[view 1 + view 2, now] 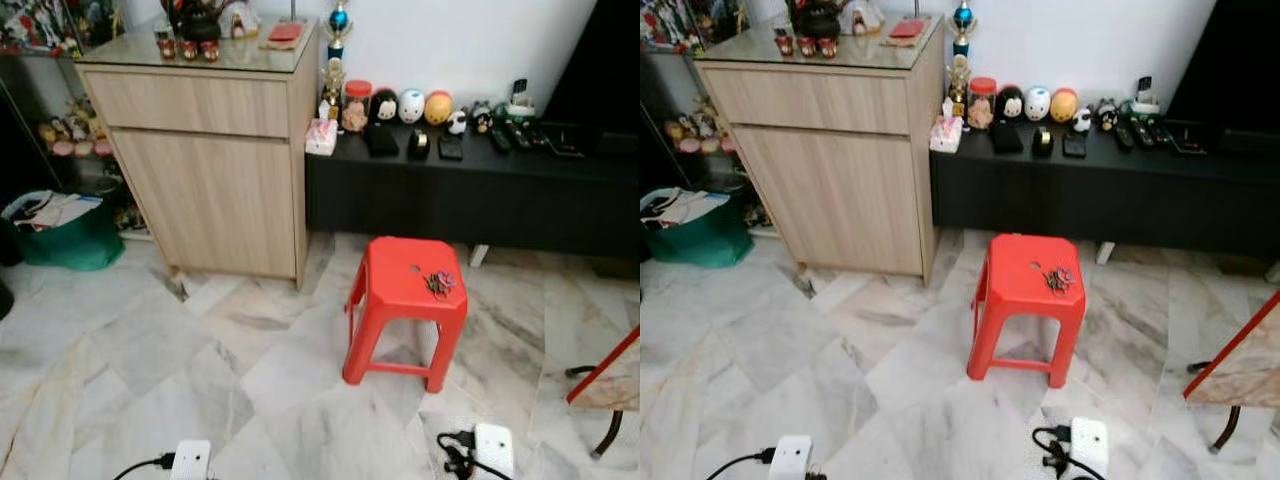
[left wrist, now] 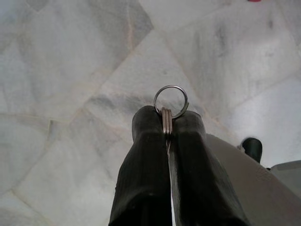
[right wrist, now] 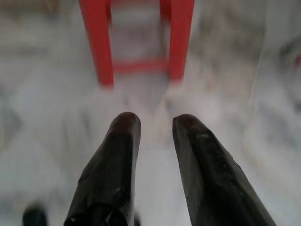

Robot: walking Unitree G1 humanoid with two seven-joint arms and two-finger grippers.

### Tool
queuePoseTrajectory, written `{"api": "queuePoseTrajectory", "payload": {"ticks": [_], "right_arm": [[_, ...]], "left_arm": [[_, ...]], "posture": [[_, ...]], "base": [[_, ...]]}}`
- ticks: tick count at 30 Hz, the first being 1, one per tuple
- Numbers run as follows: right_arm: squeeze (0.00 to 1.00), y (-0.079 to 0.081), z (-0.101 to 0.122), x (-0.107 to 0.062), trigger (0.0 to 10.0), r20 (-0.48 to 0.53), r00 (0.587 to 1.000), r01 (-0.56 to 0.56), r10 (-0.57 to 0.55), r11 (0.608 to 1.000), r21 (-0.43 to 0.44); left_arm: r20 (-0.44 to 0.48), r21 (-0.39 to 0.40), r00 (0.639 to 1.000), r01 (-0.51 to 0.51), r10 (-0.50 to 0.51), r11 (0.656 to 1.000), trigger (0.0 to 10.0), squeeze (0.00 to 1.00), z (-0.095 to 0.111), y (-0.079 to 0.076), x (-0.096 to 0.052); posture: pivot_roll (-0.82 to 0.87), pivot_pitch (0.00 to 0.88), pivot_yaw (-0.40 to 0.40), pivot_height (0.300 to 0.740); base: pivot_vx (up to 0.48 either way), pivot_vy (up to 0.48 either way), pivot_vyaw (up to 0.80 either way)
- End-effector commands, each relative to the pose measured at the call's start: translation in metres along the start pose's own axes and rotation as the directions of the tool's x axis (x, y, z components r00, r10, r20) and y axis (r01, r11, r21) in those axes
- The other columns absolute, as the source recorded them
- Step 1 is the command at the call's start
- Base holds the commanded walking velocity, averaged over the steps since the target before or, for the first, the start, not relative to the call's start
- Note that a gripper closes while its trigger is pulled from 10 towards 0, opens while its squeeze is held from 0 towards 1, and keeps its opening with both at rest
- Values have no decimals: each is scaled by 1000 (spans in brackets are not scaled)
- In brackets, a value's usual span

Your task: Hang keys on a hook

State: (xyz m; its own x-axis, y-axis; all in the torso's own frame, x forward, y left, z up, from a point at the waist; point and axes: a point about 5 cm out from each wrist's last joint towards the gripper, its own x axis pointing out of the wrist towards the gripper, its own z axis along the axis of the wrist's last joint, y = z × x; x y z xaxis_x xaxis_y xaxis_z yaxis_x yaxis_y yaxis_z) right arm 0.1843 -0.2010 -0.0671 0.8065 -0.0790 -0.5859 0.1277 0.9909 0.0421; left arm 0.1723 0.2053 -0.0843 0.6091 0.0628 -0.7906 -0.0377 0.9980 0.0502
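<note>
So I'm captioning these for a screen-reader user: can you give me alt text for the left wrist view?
The left gripper, seen along its two black fingers, is shut on a silver key ring that sticks out past the fingertips. Behind it is a pale grey-veined marble tile floor.

Marble floor [image 1: 150, 350] stretches across the room, grey-veined tiles. On it stands a red stool [image 1: 405, 305], a small bunch of keys [image 1: 439, 284] lying near the front right corner of its seat. Behind, a wooden cabinet [image 1: 205, 165] rests on the floor, and beside it a low black bench [image 1: 470, 195] carries a row of round figures, a jar and remotes. A green bag [image 1: 62, 232] sits left of the cabinet. Two white boxes on the robot's grippers show over the near tiles.
</note>
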Motion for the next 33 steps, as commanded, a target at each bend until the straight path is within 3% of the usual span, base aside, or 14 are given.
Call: {"api": "queuePoseTrajectory", "payload": {"ticks": [1,4,6,9,12,17,20,22,24,25,26,27,30,33], "right_arm": [[0,9,21,4,10000,131,990,-46,49,999,-30],[0,10,41,10,10000,206,978,-22,23,1000,-10],[0,12,75,14,10000,350,937,-12,17,1000,-16],[0,18,92,9,10000,446,893,-40,59,998,-53],[0,22,93,2,10000,471,880,-46,68,997,-59],[0,4,55,16,10000,199,978,60,-63,998,22],[0,-12,34,17,10000,22,991,131,-132,990,59],[0,-21,20,13,10000,-73,982,180,-175,981,66],[0,-22,-6,5,10000,-233,959,162,-160,987,-10],[0,-22,-6,5,10000,-233,959,162,-160,987,-10],[0,-18,-33,-6,10000,-392,913,88,-115,992,-86],[0,-18,-43,-12,10000,-438,893,61,-103,992,-110],[0,-14,-50,-16,10000,-453,887,108,-90,994,14],[0,-10,-50,-15,10000,-451,891,61,-50,998,11]], "left_arm": [[-18,5,1000,-11,11,1000,10000,0,-1,4,0],[-16,1,1000,-14,14,1000,10000,0,-1,4,0],[-7,-9,1000,-17,17,1000,10000,0,0,3,0],[3,-19,1000,-23,23,1000,10000,0,0,2,0],[4,-20,1000,-27,27,999,10000,0,1,2,0],[-2,-29,1000,-30,30,999,10000,0,0,0,0],[-4,-28,1000,-28,28,999,10000,0,-1,0,0],[-5,-30,1000,-29,29,999,10000,0,-1,-1,0],[-19,-17,999,-38,37,999,10000,0,-3,-1,0],[-19,-17,999,-38,37,999,10000,0,-3,-1,0],[-30,-11,998,-58,58,998,10000,0,-4,0,0],[-31,-13,997,-67,66,998,10000,0,-5,0,0],[-26,-7,997,-73,73,997,10000,0,-6,1,-1],[-31,0,997,-65,65,998,10000,0,-7,1,-1]], "posture": [[-29,0,-7,722],[-24,0,-10,722],[-2,0,-22,722],[-3,0,-29,722],[-12,0,-38,722],[-14,0,-44,722],[-14,0,-45,722],[-14,0,-46,722],[-5,0,-50,722],[-5,0,-50,722],[4,0,-52,722],[16,0,-61,722],[28,0,-60,722],[20,0,-56,722]], "base": [[0,0,0],[0,0,0],[0,0,0],[0,0,0],[0,0,0],[0,0,0],[0,0,0],[0,0,0],[0,0,0],[0,0,0],[0,0,0],[0,0,0],[0,0,0],[0,0,0]]}}
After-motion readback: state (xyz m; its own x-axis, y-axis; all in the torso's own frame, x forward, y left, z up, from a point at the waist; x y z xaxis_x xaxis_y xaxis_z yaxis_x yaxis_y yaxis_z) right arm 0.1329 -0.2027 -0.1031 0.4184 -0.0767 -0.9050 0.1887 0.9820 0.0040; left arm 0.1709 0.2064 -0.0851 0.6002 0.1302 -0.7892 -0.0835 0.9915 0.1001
